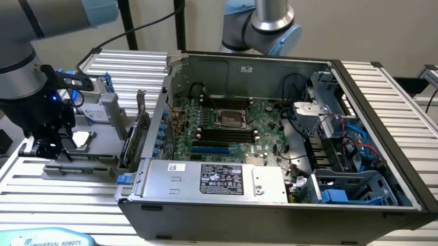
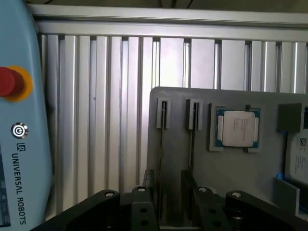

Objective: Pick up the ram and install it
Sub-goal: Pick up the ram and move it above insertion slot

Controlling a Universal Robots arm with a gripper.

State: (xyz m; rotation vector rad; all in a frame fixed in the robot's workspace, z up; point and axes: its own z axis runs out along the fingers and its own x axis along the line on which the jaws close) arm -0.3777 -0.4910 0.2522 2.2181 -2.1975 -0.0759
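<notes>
Hand [image 2: 168, 183], jaws apart, over gray tray [image 2: 231, 175]

I see my black gripper [image 2: 167, 183], a red button [image 2: 7, 82] on a light blue box [image 2: 24, 159], a grey tray [image 2: 231, 168] and a silver striped table [image 2: 96, 120].

We see soft, even room light in the exterior view: the wall [image 1: 356, 25] is pale and bright, and the ribbed table [image 1: 403, 102] throws back white stripes. Inside the computer case [image 1: 274, 66] it is dimmer, darkest among the cables [image 1: 296, 154]. A small blue lamp [image 1: 53, 96] glows on the arm [image 1: 20, 77]. In the wrist view the table [image 2: 96, 120] glares along its ridges, the processor [image 2: 237, 128] shines softly, and the gripper [image 2: 167, 192] lies in dark shadow.
</notes>
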